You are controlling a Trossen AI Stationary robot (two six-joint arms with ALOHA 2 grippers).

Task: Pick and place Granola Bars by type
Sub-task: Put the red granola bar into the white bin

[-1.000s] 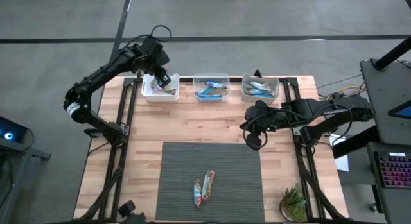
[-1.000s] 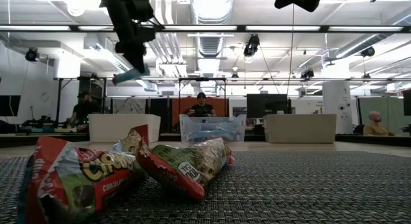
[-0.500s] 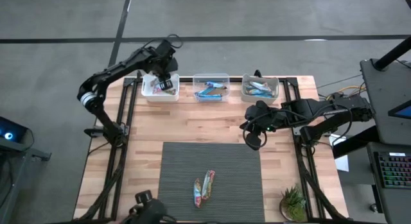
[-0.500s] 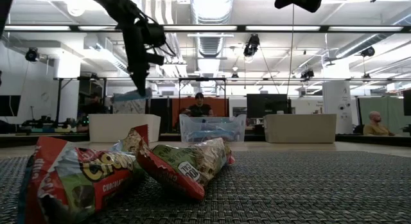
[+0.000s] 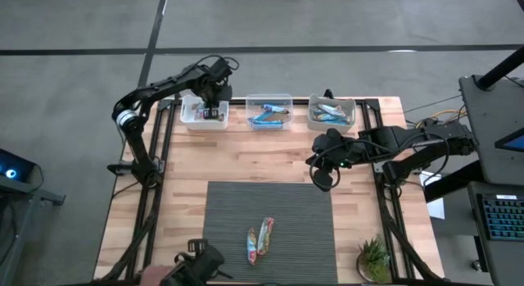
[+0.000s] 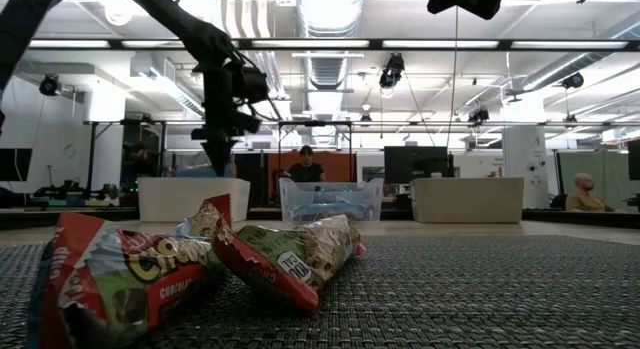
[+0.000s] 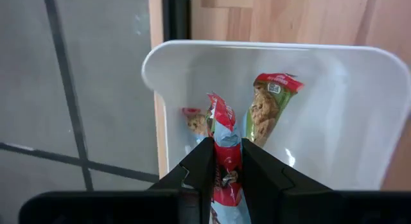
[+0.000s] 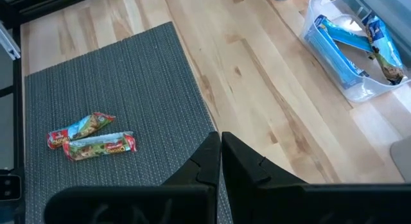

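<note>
— Status on the left pincer?

— Pincer sits over the white bin at the bench's far left corner. I see its fingers clamped narrow on a red-and-blue bar, which points down into the bin. Two more multicoloured bars already lie inside, just beside the held one.

— And the right pincer?

— It waits above the bare wood near the right edge, just beyond the mat's far right corner. I see its fingers pressed fully together, nothing between them.

— What remains out on the mat?

— Two bars lie side by side, touching, near the mat's near edge. From table height they show red, green and blue wrappers.

— The other bins?

— I see a clear bin at the middle of the far edge holding blue bars, and another bin to its right, also with bluish bars. A small plant stands at the near right corner.
</note>
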